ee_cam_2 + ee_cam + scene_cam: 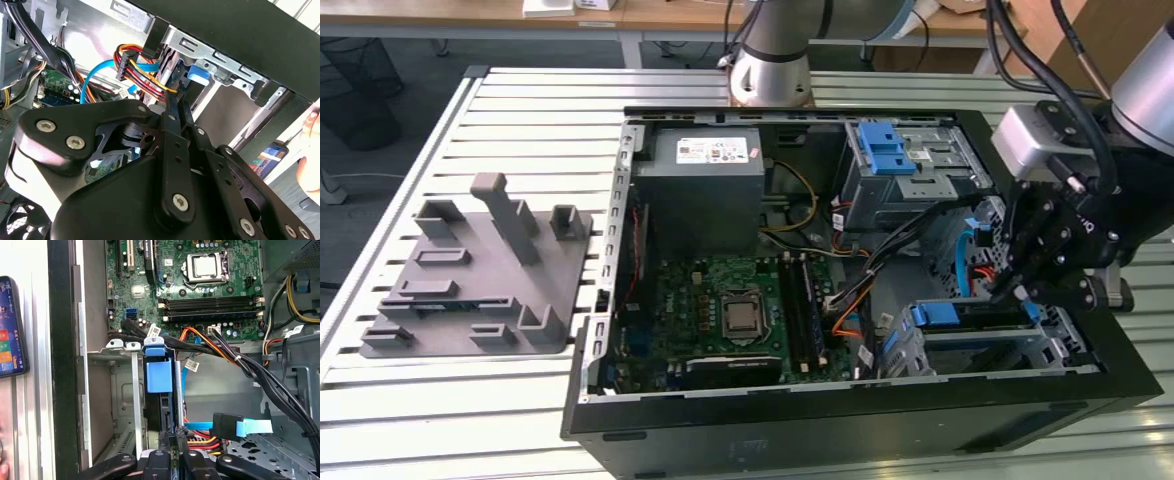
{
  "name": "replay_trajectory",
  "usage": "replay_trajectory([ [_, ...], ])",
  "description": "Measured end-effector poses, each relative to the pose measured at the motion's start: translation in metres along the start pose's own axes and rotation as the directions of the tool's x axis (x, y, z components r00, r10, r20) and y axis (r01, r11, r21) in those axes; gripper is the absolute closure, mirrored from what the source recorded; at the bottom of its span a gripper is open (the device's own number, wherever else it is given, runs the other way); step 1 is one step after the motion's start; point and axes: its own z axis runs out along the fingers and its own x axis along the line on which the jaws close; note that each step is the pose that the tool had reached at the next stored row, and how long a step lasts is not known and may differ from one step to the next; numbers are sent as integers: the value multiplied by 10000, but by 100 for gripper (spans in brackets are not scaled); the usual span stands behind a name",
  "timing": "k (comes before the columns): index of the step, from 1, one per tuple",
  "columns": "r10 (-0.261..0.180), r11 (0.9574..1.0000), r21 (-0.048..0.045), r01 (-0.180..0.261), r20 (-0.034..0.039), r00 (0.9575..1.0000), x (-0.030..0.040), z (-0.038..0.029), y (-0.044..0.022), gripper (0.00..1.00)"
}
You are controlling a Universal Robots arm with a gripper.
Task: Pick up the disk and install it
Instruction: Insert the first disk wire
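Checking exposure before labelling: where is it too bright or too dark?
Exterior view: even light, pale table bright, case floor by the disk shadowed. Second wrist view: the black tool is dark against bright metal. First wrist view: motherboard well lit.

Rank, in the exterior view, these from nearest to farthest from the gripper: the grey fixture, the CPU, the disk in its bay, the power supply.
From the gripper:
1. Disk, in the bay just below it.
2. CPU, mid-motherboard, toward the view's left.
3. Power supply, in the case's far corner.
4. Grey fixture, outside the case at the view's left.
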Motion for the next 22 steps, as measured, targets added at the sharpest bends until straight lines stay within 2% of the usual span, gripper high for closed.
replay_trajectory([
  [15,0,10000,-16,0,-2,10000,-2,71,-3,84],
  [22,1,10000,-17,-1,1,10000,-2,78,-3,83],
])
